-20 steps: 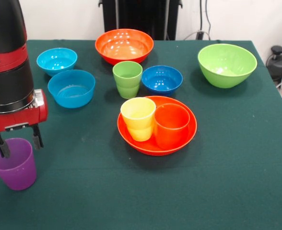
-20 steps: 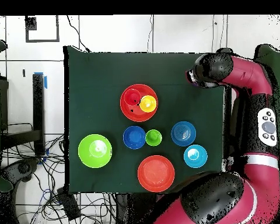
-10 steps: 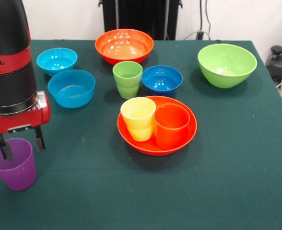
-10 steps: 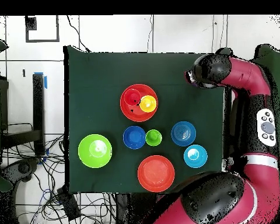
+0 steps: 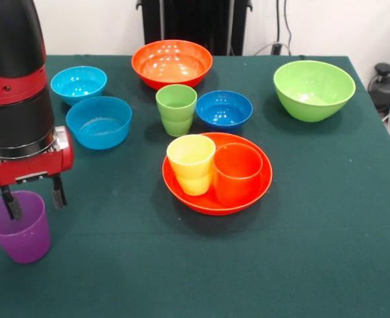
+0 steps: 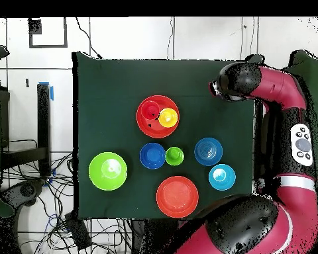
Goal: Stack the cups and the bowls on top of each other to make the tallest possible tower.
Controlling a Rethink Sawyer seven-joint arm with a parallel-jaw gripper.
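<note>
we see the gripper (image 5: 33, 201) spread wide at the purple cup (image 5: 19, 226), one finger inside its mouth and the other just outside the rim, grasping nothing. the cup stands upright near a corner of the green worktop (image 5: 314, 218). well apart, the yellow cup (image 5: 191, 163) and orange cup (image 5: 237, 173) sit side by side in an orange bowl (image 5: 261, 187). the green cup (image 5: 176, 109) stands beside the dark blue bowl (image 5: 224, 109).
</note>
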